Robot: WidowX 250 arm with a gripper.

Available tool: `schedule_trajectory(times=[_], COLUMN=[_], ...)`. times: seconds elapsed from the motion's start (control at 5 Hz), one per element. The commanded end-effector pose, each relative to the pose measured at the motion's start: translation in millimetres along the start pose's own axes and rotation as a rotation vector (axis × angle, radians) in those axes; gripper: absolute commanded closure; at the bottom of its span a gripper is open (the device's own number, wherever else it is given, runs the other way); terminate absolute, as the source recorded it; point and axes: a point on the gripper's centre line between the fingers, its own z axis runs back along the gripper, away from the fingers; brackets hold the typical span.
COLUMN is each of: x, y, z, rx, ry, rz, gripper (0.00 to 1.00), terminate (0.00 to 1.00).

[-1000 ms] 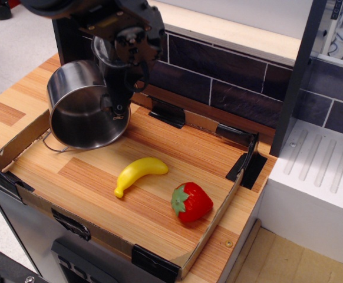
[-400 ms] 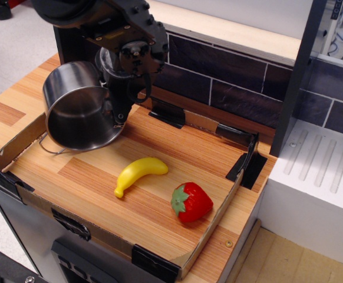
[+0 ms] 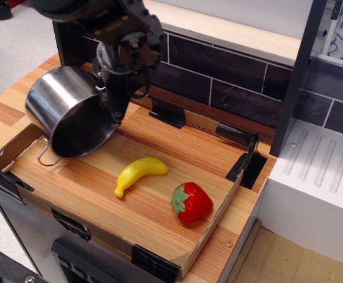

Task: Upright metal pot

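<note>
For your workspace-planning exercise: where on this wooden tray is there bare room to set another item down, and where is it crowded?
Bare wood lies between the toy banana and the tray's back wall, reaching the right corner. A smaller strip runs along the front wall left of the toy strawberry. The left end is crowded: the tilted metal pot and the gripper at its rim fill it.

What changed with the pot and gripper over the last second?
The gripper, clamped on the metal pot's rim, swung it leftward, and the mouth turned more toward the right and downward. The lower wire handle shifted left too. The banana and strawberry did not move.
</note>
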Motion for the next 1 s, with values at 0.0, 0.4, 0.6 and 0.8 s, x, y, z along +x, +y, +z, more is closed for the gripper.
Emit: schedule_trajectory(times=[0.0, 0.4, 0.6, 0.8], x=[-16.2, -33.3, -27.6, -17.1], y=[27.8, 42.0, 41.9, 29.9], z=[9.8, 8.9, 11.0, 17.0], rx=[-0.16, -0.569, -0.733, -0.793], ry=[-0.072, -0.222, -0.312, -0.388], rz=[0.046, 0.028, 0.019, -0.025], gripper=[1.0, 1.0, 1.0, 1.0], terminate=[0.0, 0.0, 0.0, 0.0])
